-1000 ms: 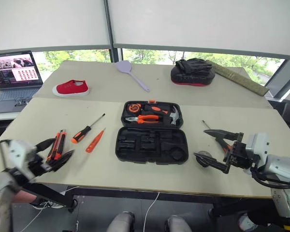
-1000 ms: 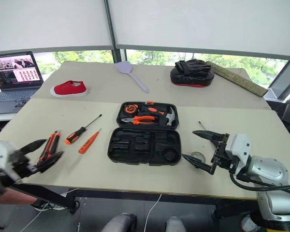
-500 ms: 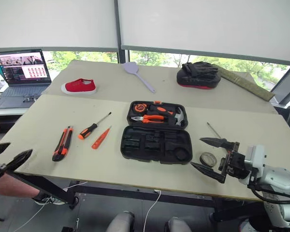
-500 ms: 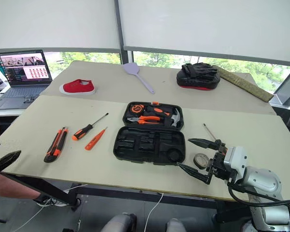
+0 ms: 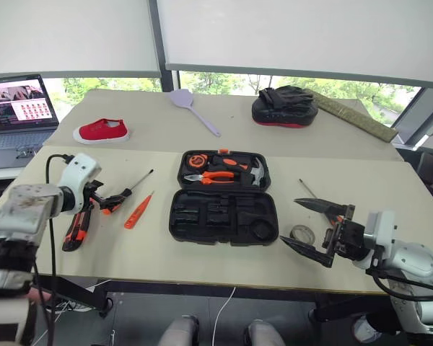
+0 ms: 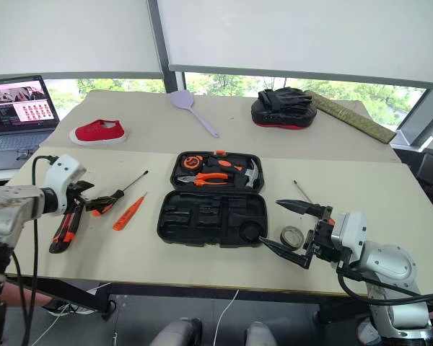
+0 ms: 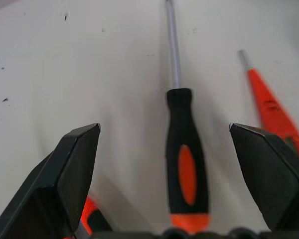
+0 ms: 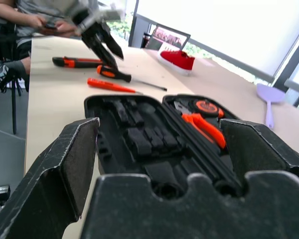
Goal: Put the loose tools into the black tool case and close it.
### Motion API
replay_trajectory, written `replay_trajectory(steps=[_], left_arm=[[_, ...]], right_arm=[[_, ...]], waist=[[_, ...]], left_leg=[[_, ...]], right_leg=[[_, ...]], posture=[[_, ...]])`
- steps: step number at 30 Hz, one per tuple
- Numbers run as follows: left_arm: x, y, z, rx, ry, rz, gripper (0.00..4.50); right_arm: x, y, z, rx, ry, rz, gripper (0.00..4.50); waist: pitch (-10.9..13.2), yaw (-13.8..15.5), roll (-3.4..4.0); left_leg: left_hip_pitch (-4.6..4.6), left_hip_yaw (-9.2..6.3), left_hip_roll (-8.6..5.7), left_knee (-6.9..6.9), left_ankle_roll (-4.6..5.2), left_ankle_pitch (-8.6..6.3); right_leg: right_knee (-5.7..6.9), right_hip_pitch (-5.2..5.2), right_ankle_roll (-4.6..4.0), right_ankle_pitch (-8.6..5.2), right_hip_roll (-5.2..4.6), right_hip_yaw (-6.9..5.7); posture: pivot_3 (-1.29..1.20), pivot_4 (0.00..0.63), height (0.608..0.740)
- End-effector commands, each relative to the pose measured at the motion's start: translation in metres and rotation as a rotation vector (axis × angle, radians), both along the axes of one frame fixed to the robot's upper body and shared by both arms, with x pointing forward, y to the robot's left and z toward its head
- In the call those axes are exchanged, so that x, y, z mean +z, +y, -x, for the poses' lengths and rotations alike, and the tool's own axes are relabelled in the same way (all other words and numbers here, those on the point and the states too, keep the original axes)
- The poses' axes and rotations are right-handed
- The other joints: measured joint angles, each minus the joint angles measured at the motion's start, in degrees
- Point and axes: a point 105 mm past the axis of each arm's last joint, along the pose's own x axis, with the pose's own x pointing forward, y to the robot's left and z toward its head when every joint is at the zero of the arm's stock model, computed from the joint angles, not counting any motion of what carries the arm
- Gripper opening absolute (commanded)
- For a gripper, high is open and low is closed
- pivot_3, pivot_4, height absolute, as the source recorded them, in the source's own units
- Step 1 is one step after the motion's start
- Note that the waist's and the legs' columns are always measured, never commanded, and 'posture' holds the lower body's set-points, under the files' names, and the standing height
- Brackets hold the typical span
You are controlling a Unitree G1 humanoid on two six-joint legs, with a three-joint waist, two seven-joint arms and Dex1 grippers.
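Screwdriver with the black-and-orange handle lies between my left claw's wide-open, empty jaws, shaft pointing toward twelve o'clock; my right claw, also open, hangs far off.

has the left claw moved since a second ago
Yes. The left claw has come forward over the table, from beside the utility knife to open around the black-handled screwdriver.

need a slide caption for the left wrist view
Open left gripper fingers straddle a black-and-orange-handled screwdriver on the pale table.
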Motion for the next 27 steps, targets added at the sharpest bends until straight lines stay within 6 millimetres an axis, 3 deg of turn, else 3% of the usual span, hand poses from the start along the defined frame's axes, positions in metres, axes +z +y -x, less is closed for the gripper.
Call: replay_trajectory(steps=[1, 5, 7, 9, 12, 19, 23, 27], left_arm=[[-0.001, 0.001, -0.010, 0.014, -0.009, -0.020, 3.81], [-0.011, -0.008, -0.009, -0.004, 0.054, 0.045, 2.45], [0.007, -0.003, -0.014, 0.007, -0.022, 0.097, 1.70], [0.038, -0.002, -0.021, -0.036, -0.171, 0.135, 0.97], [0.076, -0.027, -0.018, -0.274, -0.327, 0.192, 0.87], [0.092, -0.117, 0.001, -0.823, -0.332, 0.015, 0.87], [0.066, -0.160, 0.011, -1.031, -0.276, -0.164, 0.87], [0.034, -0.188, 0.001, -1.037, -0.266, -0.238, 0.87]], right_arm=[[0.010, 0.004, 0.005, -0.001, -0.046, -0.011, 4.50], [0.012, 0.000, 0.007, -0.034, -0.049, -0.016, 4.50], [0.014, -0.001, 0.008, -0.043, -0.051, -0.016, 4.50], [0.017, -0.002, 0.007, -0.053, -0.058, -0.021, 4.50], [0.024, -0.007, 0.001, -0.081, -0.065, -0.043, 4.50], [0.017, -0.028, -0.017, -0.136, 0.063, 0.045, 4.50], [0.018, -0.034, -0.023, -0.145, 0.087, 0.078, 4.50], [0.011, -0.032, -0.022, -0.119, 0.128, 0.111, 4.50]], waist=[[0.02, 0.10, -0.03], [0.02, 0.46, -0.05], [0.02, 0.53, -0.05], [0.05, 0.50, -0.09], [0.12, 0.72, -0.23], [0.13, 1.35, -0.23], [0.14, 0.99, -0.23], [0.15, 0.62, -0.24]], left_leg=[[0.00, 0.00, 0.00, 0.05, 0.00, 0.00], [0.00, -0.01, 0.01, 0.18, -0.01, 0.00], [0.01, -0.01, 0.02, 0.19, -0.02, -0.01], [0.00, -0.01, 0.02, 0.20, -0.02, -0.01], [-0.10, -0.04, 0.06, 0.24, -0.03, 0.00], [-0.24, 0.00, -0.09, 0.31, -0.02, 0.01], [-0.54, 0.00, -0.01, 0.79, 0.18, -0.10], [-0.53, 0.00, -0.03, 0.86, 0.20, -0.10]], right_leg=[[0.00, 0.03, 0.00, 0.00, -0.02, 0.00], [0.03, 0.08, 0.44, -0.22, -0.05, 0.00], [0.06, 0.08, 0.43, -0.22, -0.05, 0.00], [0.09, 0.05, 0.43, -0.22, -0.06, 0.01], [0.10, -0.05, 0.27, -0.12, -0.05, -0.03], [-0.11, 0.05, 0.06, 0.17, -0.22, -0.09], [-0.03, -0.02, 0.08, 0.18, -0.11, -0.14], [0.03, -0.01, 0.12, 0.20, -0.10, -0.10]], posture=[[0.00, 0.150, 0.740], [0.00, 0.150, 0.740], [0.00, 0.150, 0.740], [0.00, 0.150, 0.740], [0.00, 0.150, 0.740], [0.00, 0.150, 0.740], [0.00, 0.150, 0.740], [0.00, 0.150, 0.740]])
